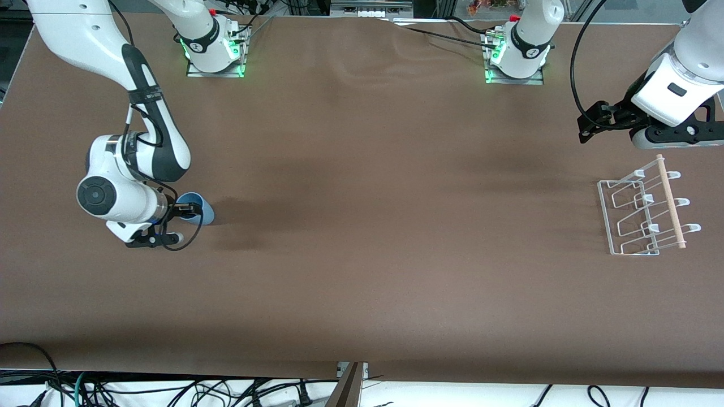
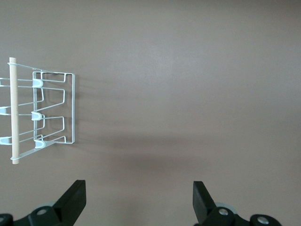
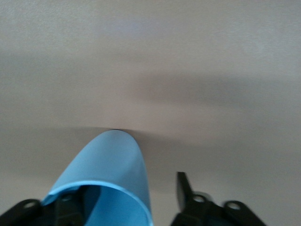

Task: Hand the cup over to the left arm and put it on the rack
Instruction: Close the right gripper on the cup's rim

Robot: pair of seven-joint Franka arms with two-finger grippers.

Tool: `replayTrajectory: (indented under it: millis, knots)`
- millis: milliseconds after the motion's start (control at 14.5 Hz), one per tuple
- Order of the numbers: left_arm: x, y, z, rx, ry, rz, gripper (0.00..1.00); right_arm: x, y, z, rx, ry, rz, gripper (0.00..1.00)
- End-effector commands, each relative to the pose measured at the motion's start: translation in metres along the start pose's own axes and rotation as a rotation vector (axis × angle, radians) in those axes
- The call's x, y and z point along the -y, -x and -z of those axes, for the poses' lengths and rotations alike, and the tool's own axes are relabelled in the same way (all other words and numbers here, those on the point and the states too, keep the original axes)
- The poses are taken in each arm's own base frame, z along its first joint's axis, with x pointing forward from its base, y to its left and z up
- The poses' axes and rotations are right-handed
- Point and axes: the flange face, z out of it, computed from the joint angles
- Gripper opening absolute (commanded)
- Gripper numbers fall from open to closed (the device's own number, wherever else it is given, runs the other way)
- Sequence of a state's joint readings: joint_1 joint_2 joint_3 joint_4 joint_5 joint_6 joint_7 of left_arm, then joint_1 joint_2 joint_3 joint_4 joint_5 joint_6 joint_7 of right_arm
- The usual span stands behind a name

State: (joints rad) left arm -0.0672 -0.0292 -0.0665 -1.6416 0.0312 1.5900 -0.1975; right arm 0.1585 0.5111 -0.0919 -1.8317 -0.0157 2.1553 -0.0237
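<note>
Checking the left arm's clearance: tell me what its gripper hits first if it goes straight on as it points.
Probably only bare table: the open left gripper points at brown cloth beside the rack, though depth is unclear.

Right arm reaches down low at its end of the table, wrist bent over, right gripper (image 1: pixel 189 211) close to the surface. One finger sits inside the cup (image 1: pixel 199 208), the other outside its wall, with the wall between them; whether they are clamped tight is not visible. Left arm waits raised at its own end, left gripper (image 1: pixel 589 125) hanging over bare table, fingers (image 2: pixel 74 200) spread wide.
</note>
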Motion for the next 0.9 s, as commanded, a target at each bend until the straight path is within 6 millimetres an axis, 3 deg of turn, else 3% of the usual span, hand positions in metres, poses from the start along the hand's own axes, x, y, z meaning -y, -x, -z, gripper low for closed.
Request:
replayTrajectory:
  millis: [0, 276, 415, 691, 829]
  knots:
    - [-0.003, 0.003, 0.007, 0.004, 0.001, 0.009, 1.00, 0.000, -0.007, 0.017, -0.032, 0.008, 0.013, 0.00]
    - [-0.005, 0.004, 0.006, 0.010, 0.000, 0.013, 1.00, 0.003, -0.013, 0.036, -0.036, 0.000, -0.011, 0.00]
    - [-0.005, 0.004, 0.006, 0.010, 0.000, 0.012, 1.00, 0.008, -0.016, 0.058, 0.004, -0.013, -0.036, 0.00]
    - [-0.006, 0.004, 0.007, 0.010, 0.000, 0.012, 1.00, 0.071, -0.023, 0.132, 0.029, -0.185, -0.207, 0.00]
    - [-0.007, 0.004, 0.006, 0.011, -0.001, 0.010, 1.00, 0.114, -0.023, 0.168, 0.010, -0.268, -0.322, 0.00]
